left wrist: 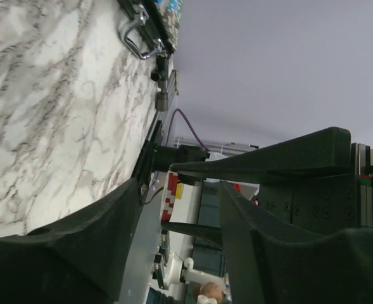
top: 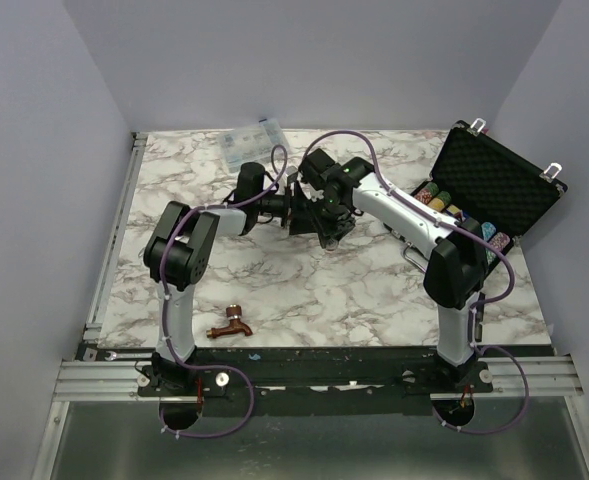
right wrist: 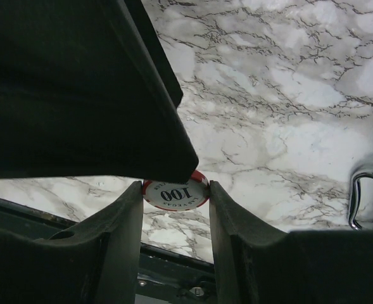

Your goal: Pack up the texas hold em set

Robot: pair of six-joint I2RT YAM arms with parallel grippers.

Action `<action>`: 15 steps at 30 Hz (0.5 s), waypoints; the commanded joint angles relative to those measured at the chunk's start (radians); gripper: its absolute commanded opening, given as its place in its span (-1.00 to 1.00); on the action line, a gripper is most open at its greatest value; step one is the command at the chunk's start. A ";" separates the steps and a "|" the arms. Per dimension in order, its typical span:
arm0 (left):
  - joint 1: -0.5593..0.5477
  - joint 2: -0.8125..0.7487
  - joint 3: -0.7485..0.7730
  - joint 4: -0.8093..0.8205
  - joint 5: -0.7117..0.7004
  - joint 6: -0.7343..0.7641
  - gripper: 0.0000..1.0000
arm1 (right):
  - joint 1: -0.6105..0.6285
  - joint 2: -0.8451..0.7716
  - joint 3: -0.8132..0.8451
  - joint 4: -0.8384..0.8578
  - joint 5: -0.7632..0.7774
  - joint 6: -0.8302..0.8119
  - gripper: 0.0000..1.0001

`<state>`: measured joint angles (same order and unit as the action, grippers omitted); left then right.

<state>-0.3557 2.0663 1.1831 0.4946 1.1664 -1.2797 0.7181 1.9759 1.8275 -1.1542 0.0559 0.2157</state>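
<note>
The black foam-lined hard case (top: 499, 180) stands open at the right edge of the marble tabletop (top: 304, 290), multicoloured chip rows (top: 446, 205) already seated, so packing looks well along. Over mid-tabletop the right end effector (right wrist: 175, 189) pinches a red-and-white round chip marked 100 (right wrist: 175, 196), the left end effector (left wrist: 180, 190) spread either side of it; stowing that chip and closing the case remain.

Your top view: even, diffuse light from above, soft shadows, table (top: 304, 290) evenly lit. Wrist views: near fingers (right wrist: 110, 247) black, slightly soft, detail crushed. Right wrist: chip (right wrist: 175, 192) lettering at 6 o'clock sharp. Left wrist: clutter (left wrist: 186, 278) at 6 o'clock blurred.
</note>
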 commanded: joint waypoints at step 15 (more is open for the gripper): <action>-0.119 0.038 0.038 0.143 0.184 0.013 -0.04 | -0.015 -0.116 -0.092 0.000 0.075 -0.001 -0.99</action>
<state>-0.4488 2.0964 1.2007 0.6041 1.2713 -1.3056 0.7136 1.9102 1.7611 -1.1625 0.0883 0.2157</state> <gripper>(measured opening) 0.483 0.427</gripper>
